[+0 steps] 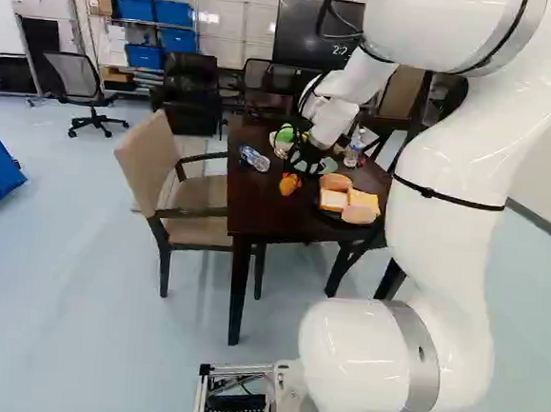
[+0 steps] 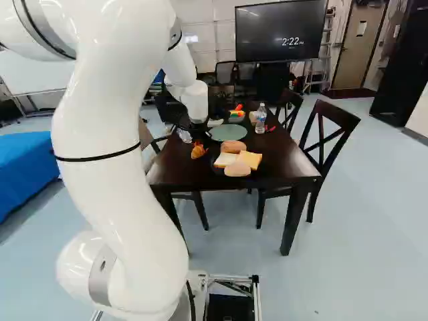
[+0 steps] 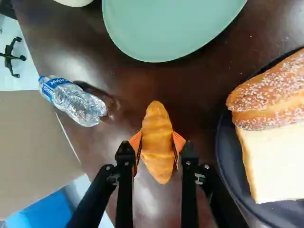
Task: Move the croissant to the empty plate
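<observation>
In the right base view my gripper (image 2: 198,142) reaches down to the near left part of the dark table, at the croissant (image 2: 198,152). The wrist view shows the gripper (image 3: 157,145) shut on the croissant (image 3: 157,156), one orange pad against each side of its middle; its tips point ahead and back between the fingers. Whether it touches the table cannot be told. The empty green plate (image 3: 166,28) lies ahead of the gripper, apart from the croissant.
Beside the gripper lies a water bottle (image 3: 73,99); on its other side is a black plate (image 3: 228,161) of breads. Farther back on the table (image 2: 287,157) stand an upright bottle (image 2: 261,119) and a bowl with colourful items (image 2: 237,116). Chairs surround the table.
</observation>
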